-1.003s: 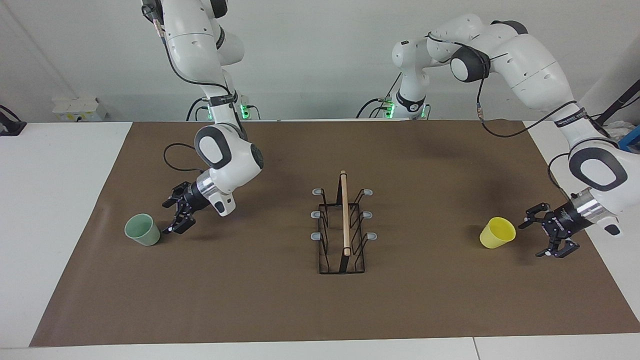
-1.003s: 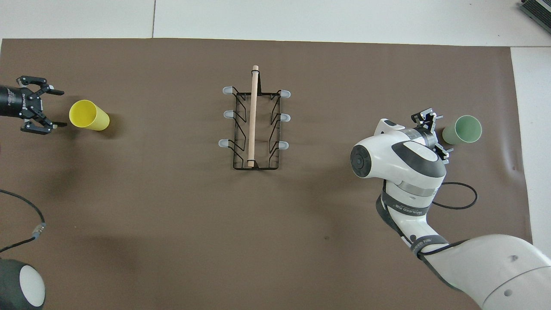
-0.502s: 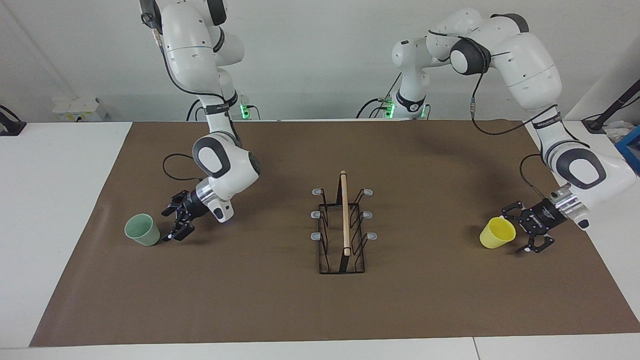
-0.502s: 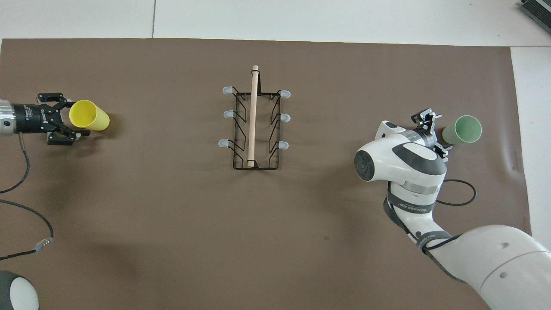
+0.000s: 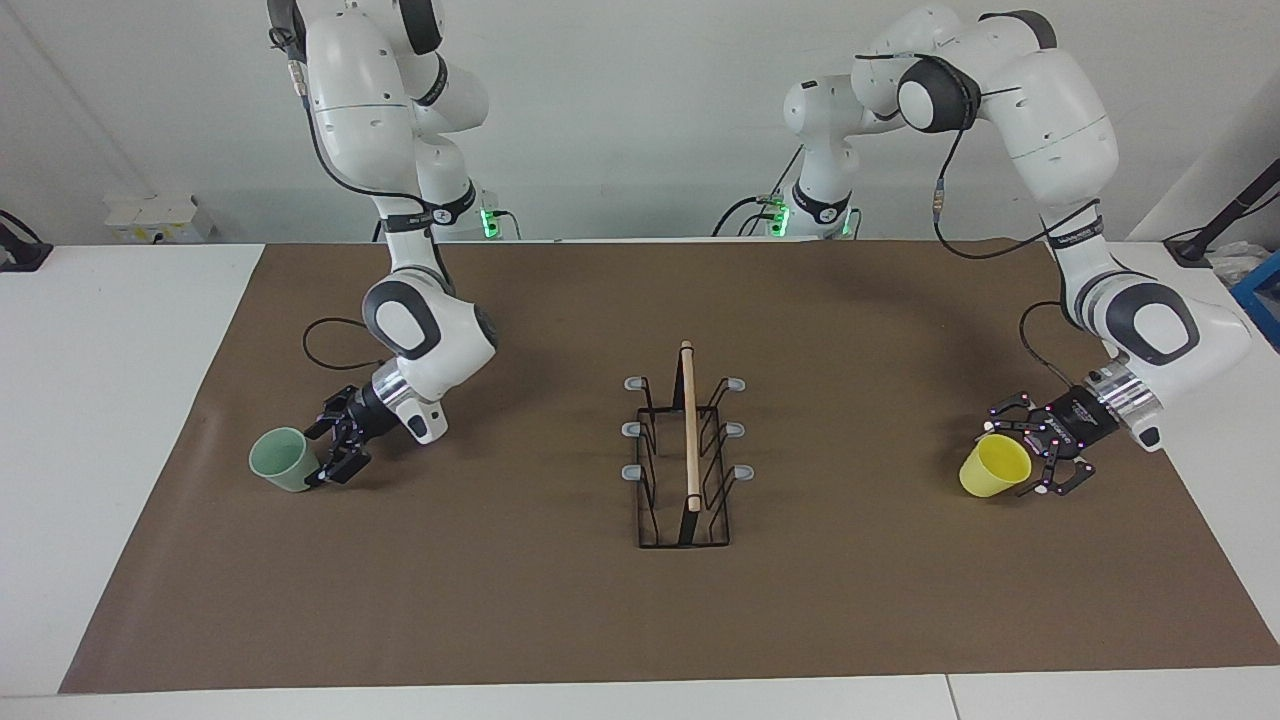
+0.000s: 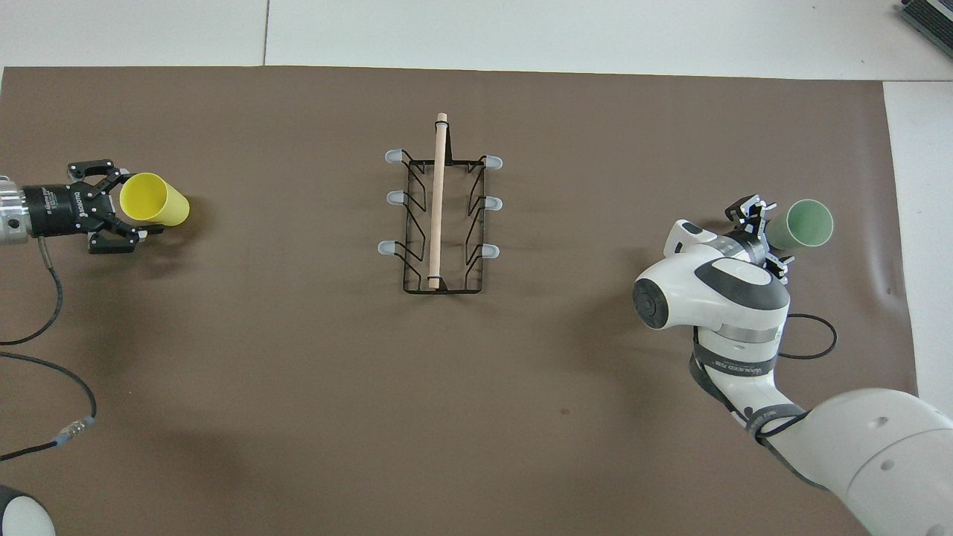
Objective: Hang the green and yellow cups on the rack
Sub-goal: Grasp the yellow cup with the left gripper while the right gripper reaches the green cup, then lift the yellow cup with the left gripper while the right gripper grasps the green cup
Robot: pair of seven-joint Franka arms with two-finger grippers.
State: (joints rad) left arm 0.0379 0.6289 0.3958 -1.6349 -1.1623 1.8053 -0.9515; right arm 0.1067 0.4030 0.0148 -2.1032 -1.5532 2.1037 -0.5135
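Rack [image 5: 687, 447] (mid-mat) is sole obstacle btwn cups.

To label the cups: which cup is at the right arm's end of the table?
The green cup; the yellow cup sits at the left arm's end.

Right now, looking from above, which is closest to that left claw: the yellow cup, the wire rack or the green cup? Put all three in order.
From the left gripper, which stands open:
1. Yellow cup, right at the gripper's fingertips, at the left arm's end of the table.
2. Rack, mid-table, between the two cups.
3. Green cup, at the right arm's end, by the right gripper.
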